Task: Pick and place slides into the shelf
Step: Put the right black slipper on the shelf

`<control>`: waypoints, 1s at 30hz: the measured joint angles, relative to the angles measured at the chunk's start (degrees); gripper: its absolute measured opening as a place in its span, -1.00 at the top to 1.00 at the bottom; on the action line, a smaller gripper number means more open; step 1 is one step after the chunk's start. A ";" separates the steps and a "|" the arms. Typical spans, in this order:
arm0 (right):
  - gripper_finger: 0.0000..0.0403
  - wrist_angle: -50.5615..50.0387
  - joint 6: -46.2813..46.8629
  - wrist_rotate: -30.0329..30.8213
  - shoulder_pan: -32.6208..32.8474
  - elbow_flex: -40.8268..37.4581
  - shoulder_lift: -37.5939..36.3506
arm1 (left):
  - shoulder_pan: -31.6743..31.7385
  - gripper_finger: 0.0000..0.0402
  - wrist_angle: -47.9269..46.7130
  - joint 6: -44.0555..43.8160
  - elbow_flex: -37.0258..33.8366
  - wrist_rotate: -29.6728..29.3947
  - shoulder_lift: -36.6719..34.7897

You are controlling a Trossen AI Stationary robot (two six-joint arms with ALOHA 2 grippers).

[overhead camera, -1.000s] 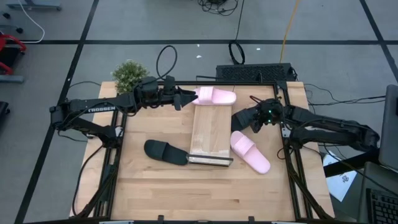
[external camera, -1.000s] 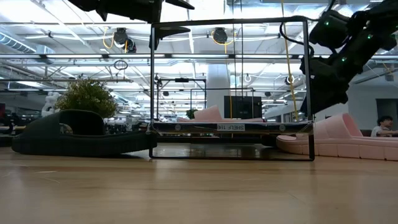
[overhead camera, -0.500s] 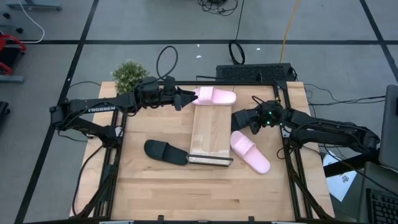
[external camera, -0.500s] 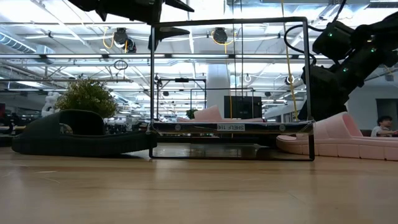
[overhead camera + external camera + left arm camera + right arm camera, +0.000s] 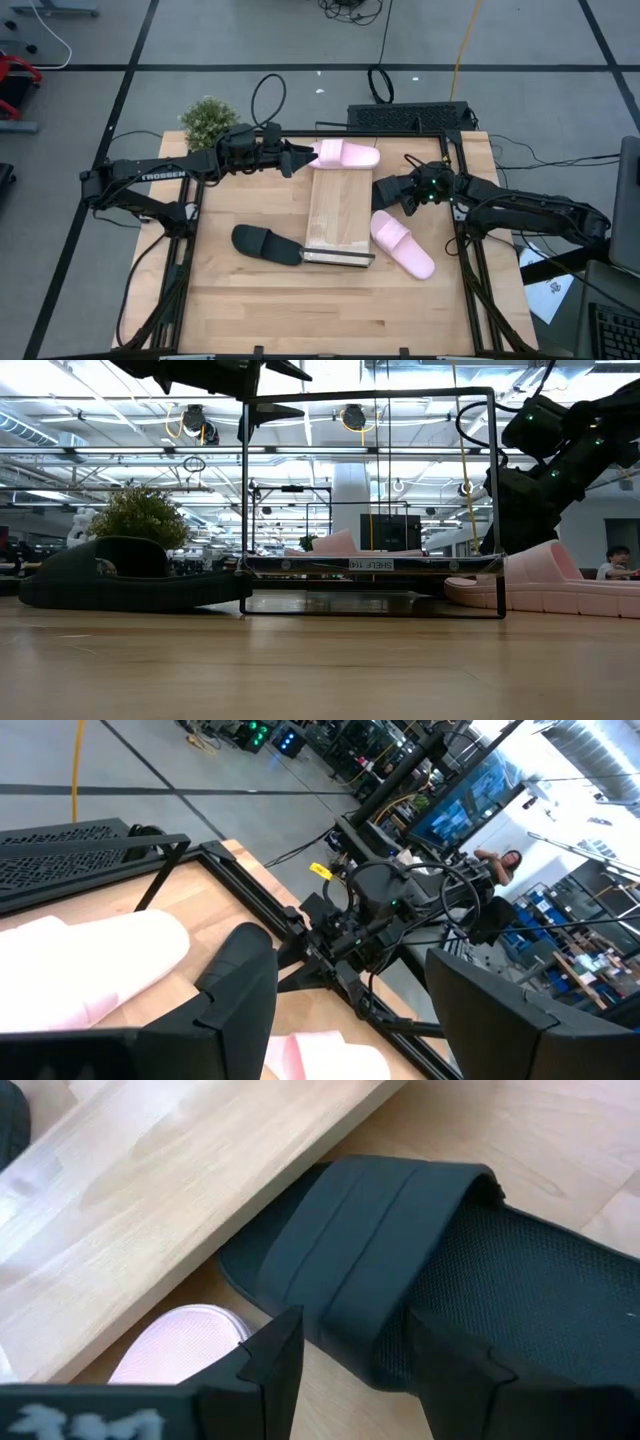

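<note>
The light-wood shelf point(image 5: 335, 215) lies in the middle of the table. One pink slide point(image 5: 347, 153) lies crosswise on its far end, and another pink slide point(image 5: 402, 243) lies on the table to its right. One black slide point(image 5: 265, 243) lies at the shelf's near left corner. The second black slide point(image 5: 400, 1270) lies beside the shelf's right edge, mostly hidden under my right arm in the high view. My right gripper point(image 5: 385, 190) is open low over its strap point(image 5: 350, 1240). My left gripper point(image 5: 297, 158) is open, raised beside the far pink slide point(image 5: 90, 960).
A potted plant point(image 5: 208, 120) stands at the table's far left corner. A black grille-like panel point(image 5: 410, 117) and cables lie along the far edge. The shelf's thin metal frame point(image 5: 370, 565) stands at its near end. The table's near half point(image 5: 330, 310) is bare wood.
My right gripper has gone down and slightly toward the table's left, closer to the black slide beside the shelf. The slides and shelf have not moved.
</note>
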 joint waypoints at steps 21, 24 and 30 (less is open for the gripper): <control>0.98 -2.18 -3.26 7.08 -0.38 0.02 3.08 | 0.01 -0.24 0.06 0.62 0.02 0.02 0.00; 0.98 -4.14 -2.80 8.10 -0.39 0.04 1.77 | 0.00 -0.24 0.07 0.62 0.04 0.04 0.00; 0.99 -10.24 -0.65 9.17 -0.47 0.53 -2.94 | 0.02 -0.24 0.07 0.64 0.07 0.04 0.00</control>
